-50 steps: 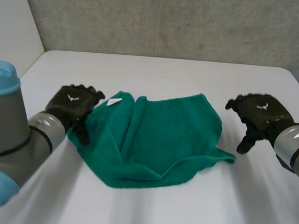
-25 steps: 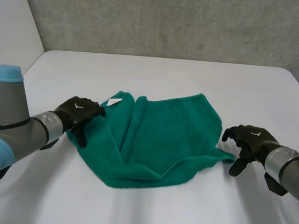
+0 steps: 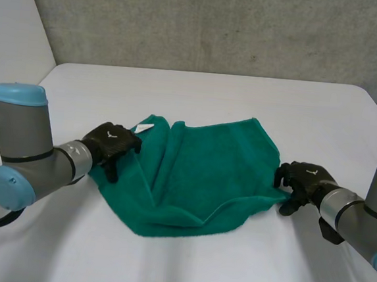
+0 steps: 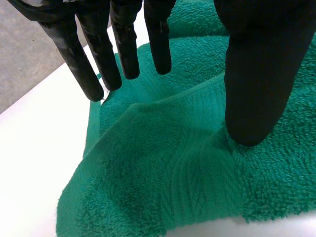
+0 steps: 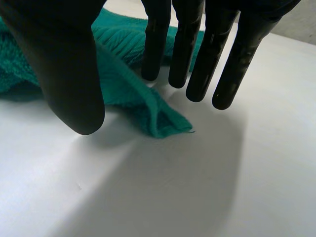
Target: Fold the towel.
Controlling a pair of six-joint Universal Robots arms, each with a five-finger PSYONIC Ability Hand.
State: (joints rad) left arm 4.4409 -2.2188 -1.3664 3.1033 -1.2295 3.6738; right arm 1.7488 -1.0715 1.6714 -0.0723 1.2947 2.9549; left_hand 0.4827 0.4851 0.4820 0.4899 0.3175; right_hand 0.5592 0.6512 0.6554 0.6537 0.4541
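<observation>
Both hands have dropped inward onto the green towel [image 3: 199, 175], which lies mid-table [image 3: 199, 96] with its long axis running hand to hand. Its wrist view shows the left hand [image 3: 112, 144] straight-fingered, thumb pressing the left corner. Straight fingers of the right hand [image 3: 302, 178] bracket the pointed right corner [image 5: 165, 123], unpinched.

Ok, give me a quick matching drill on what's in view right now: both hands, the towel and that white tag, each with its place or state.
Things:
1. left hand
2. right hand
3. towel
4. white tag

Places or states:
A. at the towel's far edge, just beyond the left hand
B. green, rumpled, lying on the table
C. open, thumb tip down on the towel near its edge
D. open, thumb and fingers either side of a towel corner

Pairs: 1-C, 2-D, 3-B, 4-A
</observation>
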